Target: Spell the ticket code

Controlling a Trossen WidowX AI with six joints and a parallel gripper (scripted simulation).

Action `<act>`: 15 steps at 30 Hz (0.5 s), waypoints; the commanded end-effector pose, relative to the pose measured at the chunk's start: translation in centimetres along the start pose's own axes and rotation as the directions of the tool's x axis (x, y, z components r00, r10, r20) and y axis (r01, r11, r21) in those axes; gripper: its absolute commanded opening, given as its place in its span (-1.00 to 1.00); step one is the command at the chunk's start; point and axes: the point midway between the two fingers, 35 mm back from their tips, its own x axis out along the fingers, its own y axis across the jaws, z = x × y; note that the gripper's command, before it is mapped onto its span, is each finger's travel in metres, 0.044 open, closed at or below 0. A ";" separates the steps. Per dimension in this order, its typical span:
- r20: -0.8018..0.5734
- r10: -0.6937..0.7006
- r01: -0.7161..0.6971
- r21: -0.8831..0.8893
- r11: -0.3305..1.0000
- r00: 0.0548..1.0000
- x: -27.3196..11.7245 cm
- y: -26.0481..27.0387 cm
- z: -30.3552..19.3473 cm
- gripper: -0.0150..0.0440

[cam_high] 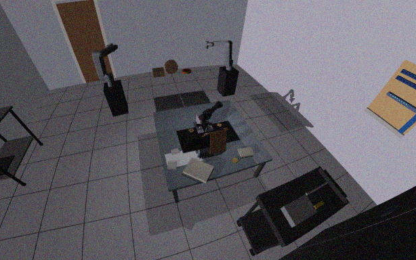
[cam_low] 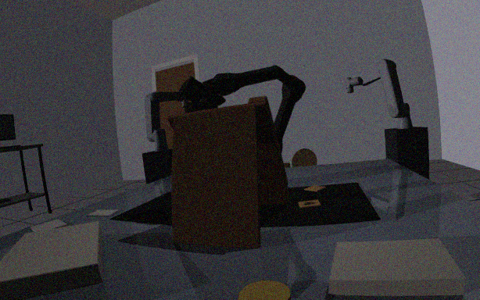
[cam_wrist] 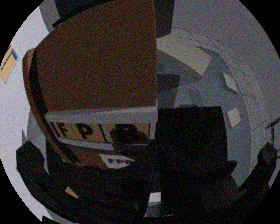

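In the top view, the bench (cam_high: 167, 125) stands mid-frame, with a black mat (cam_high: 190, 143) (cam_low: 341, 203) on it. The brown board (cam_high: 218, 142) (cam_low: 216, 176) (cam_wrist: 101, 60) stands upright at the mat's near side, the arm (cam_high: 211, 111) (cam_low: 247, 77) behind it. Two loose tiles (cam_high: 191, 130) (cam_low: 309, 203) lie on the mat, one on either side of the arm. A large book (cam_high: 198, 170) (cam_low: 51, 254) and a yellow disc (cam_high: 235, 160) (cam_low: 264, 291) sit toward the bench's near edge. The fingers are too small to tell here.

In the exterior view, the board's back fills the centre. The arm arches over from the right, and the gripper (cam_low: 204, 99) (cam_wrist: 156, 143) is at the board's top left. Both loose tiles lie right of the board.

In the wrist view, the rail (cam_wrist: 101, 116) crosses left of centre, carrying F (cam_wrist: 62, 130), P (cam_wrist: 84, 132) and B (cam_wrist: 131, 134), left to right. A dark shape partly covers the B. The ticket (cam_wrist: 116, 161) is below, its print too blurred to read. The fingers are wide open, with nothing between them.
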 end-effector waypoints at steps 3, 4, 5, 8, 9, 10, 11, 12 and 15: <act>-0.318 0.028 -0.040 -0.034 0.999 0.948 0.3 -0.4 0.2 -0.49; -0.349 0.035 -0.050 -0.036 0.998 0.936 0.2 -0.3 0.2 -0.49; -0.368 0.039 -0.057 -0.038 0.998 0.929 0.2 -0.3 0.2 -0.49; -0.374 0.041 -0.059 -0.038 0.998 0.926 0.2 -0.2 0.2 -0.49; -0.374 0.041 -0.059 -0.038 0.998 0.926 0.2 -0.2 0.2 -0.49; -0.374 0.041 -0.059 -0.038 0.998 0.926 0.2 -0.2 0.2 -0.49; -0.374 0.041 -0.059 -0.038 0.998 0.926 0.2 -0.2 0.2 -0.49; -0.374 0.041 -0.059 -0.038 0.998 0.926 0.2 -0.2 0.2 -0.49; -0.374 0.041 -0.059 -0.038 0.998 0.926 0.2 -0.2 0.2 -0.49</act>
